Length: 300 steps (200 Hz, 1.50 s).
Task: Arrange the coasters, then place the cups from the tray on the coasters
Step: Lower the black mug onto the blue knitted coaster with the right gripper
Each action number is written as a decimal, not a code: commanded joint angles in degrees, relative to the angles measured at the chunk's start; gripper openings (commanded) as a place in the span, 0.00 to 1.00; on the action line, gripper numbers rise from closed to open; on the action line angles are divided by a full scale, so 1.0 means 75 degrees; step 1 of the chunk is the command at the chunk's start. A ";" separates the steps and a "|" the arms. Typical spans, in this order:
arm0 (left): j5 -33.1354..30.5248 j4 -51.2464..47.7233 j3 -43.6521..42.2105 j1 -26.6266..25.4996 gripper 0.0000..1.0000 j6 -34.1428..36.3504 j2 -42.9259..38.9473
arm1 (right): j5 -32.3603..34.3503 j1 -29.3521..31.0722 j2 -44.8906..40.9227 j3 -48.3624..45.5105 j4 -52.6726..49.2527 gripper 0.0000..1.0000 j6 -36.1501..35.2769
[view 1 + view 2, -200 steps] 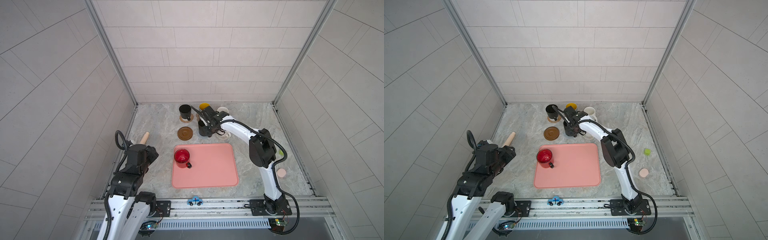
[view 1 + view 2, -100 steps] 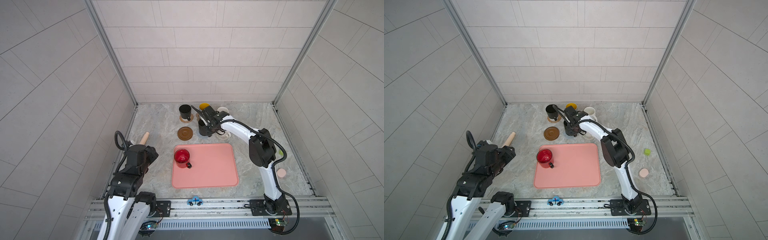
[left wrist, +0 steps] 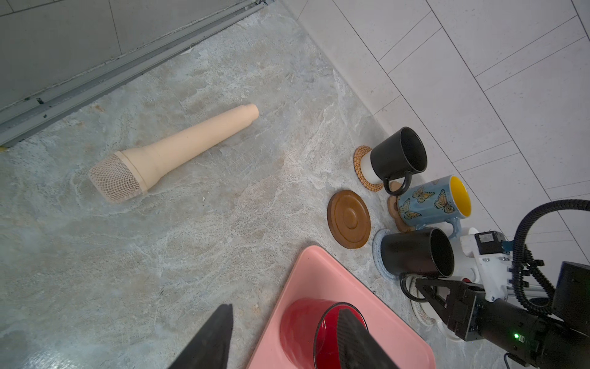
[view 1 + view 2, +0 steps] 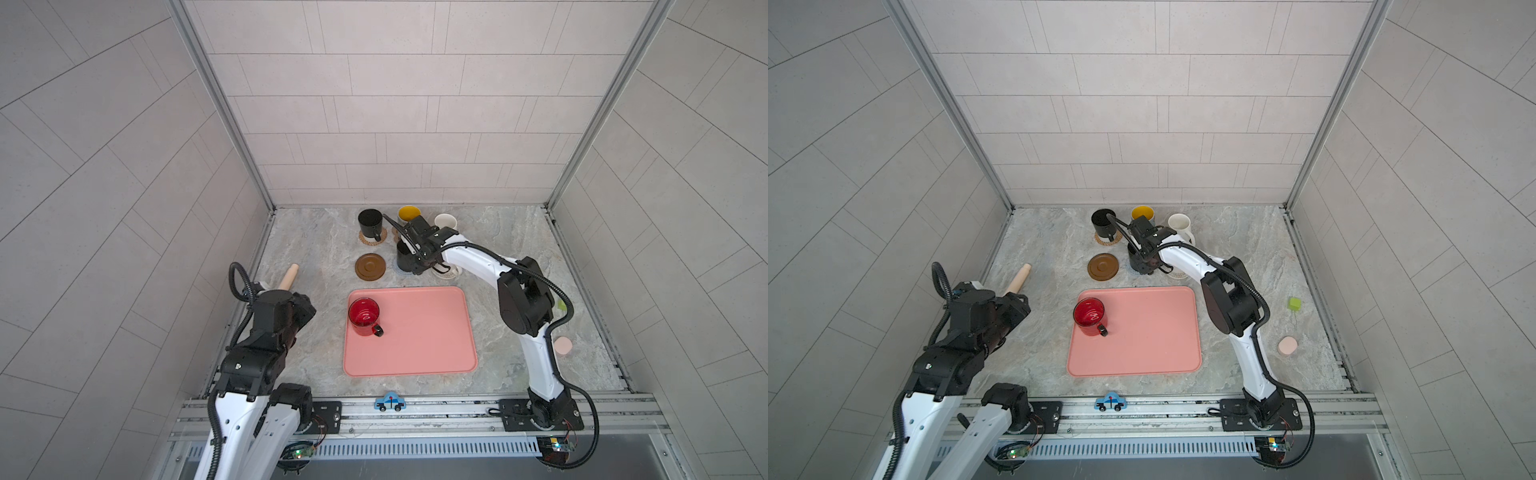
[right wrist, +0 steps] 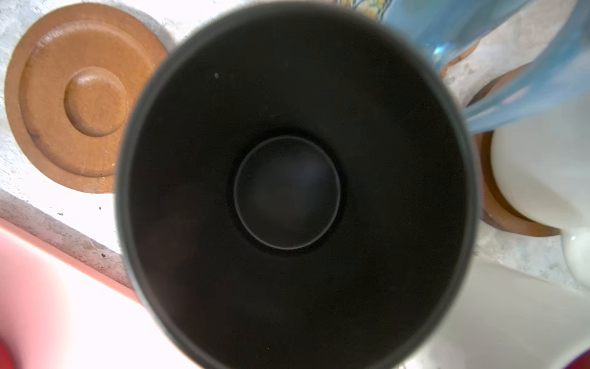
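Cups (image 4: 409,214) stand in a tight cluster on their coasters (image 3: 364,166) at the back of the grey marbled worktop (image 4: 316,249), while one glossy red mug (image 4: 363,316) sits in the back left corner of the large salmon-pink tray (image 4: 415,345). At far left a beige wooden microphone-shaped toy (image 4: 289,277) lies near the side wall. The left arm (image 4: 266,332) is folded over its base, wrist aimed at the tray, its left claw (image 3: 285,307) spread and empty over open worktop near the tray's left rim. Behind the tray, a black mug (image 4: 370,222) stands on the round woven rattan coaster (image 4: 384,237), and a dark brown wooden round coaster (image 4: 370,267) lies uncovered in front of it. Next comes the blue butterfly mug with yellow inside (image 3: 431,201), then a second black mug (image 4: 404,257) on the grey-blue crochet coaster (image 3: 378,252). The right arm (image 4: 523,307) rises from the front rail, bends at the elbow right of the tray and stretches back and left; its right claw (image 3: 421,286) is pressed together on that second black mug's handle. A cream-white mug (image 4: 1179,224) ends the cluster. Open worktop runs along the right wall, holding a small green block (image 4: 1294,303) and a small pink puck (image 4: 563,345).
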 commanded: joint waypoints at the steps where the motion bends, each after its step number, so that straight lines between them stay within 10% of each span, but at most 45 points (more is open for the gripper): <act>1: -0.0192 -0.0104 0.0176 0.0050 0.59 0.0055 -0.0067 | 0.0102 -0.0060 -0.0295 -0.0137 -0.0237 0.15 -0.0104; 100: -0.0228 -0.0148 0.0192 0.0051 0.59 0.0057 -0.0114 | 0.0164 -0.0087 -0.0503 -0.0247 -0.0317 0.30 -0.0115; 300: -0.0123 -0.0107 0.0070 0.0055 0.59 -0.0013 -0.0142 | 0.0082 -0.0094 -0.1103 -0.0902 -0.0217 0.23 -0.0045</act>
